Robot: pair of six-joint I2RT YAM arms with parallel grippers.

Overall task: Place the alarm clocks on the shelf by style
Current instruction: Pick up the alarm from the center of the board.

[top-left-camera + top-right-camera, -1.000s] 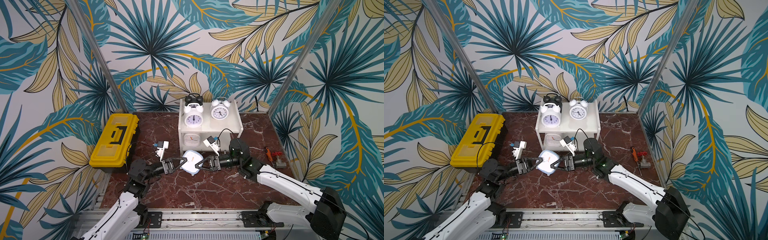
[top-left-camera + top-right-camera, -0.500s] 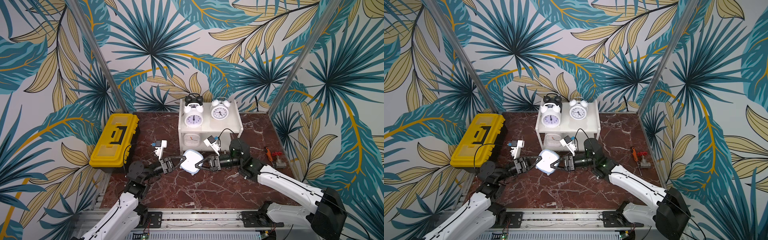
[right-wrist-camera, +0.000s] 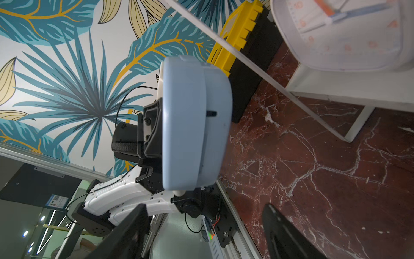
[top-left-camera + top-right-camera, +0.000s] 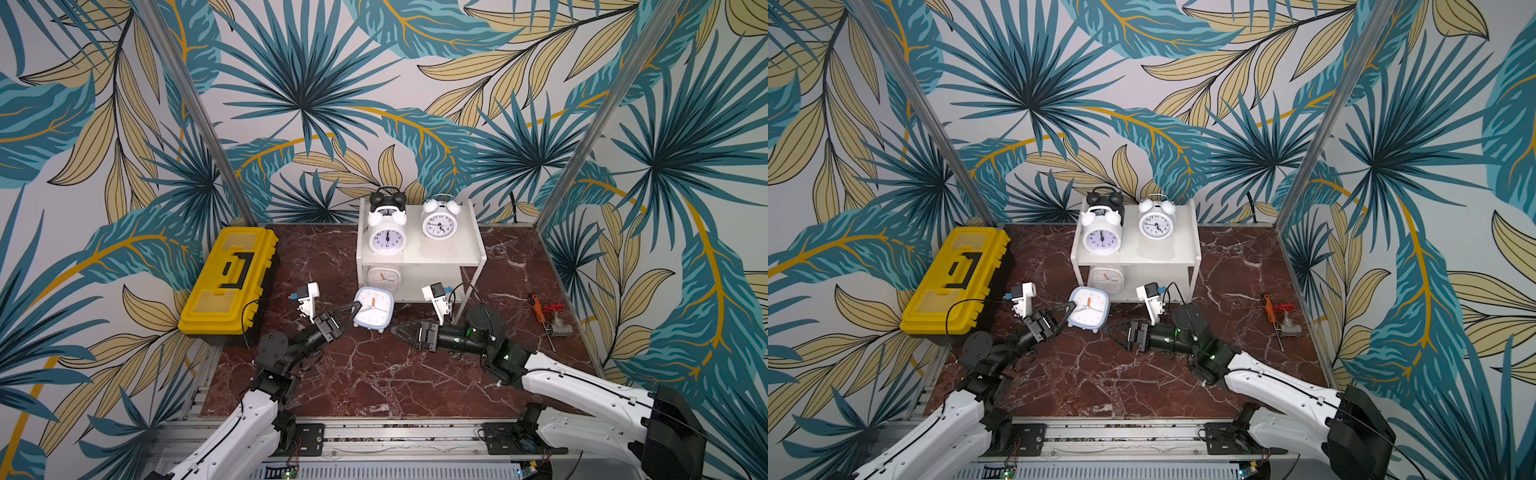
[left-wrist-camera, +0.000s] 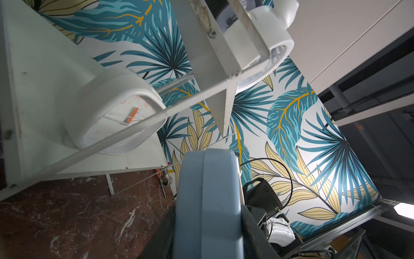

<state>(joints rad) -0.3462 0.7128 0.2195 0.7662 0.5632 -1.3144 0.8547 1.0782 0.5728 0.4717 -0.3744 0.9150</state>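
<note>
Your left claw (image 4: 355,312) is clamped tight on the 9 o'clock edge of the light blue clock (image 4: 374,308), just in front of the shelf (image 4: 473,249). Your right claw (image 4: 400,330) stands wide and empty at the clock's 4 o'clock. The free space on the lower board, beside the white square clock (image 4: 384,279), lies at 1 o'clock.

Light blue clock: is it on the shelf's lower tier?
No, the light blue clock is in front of the shelf, in the left end effector.
</note>
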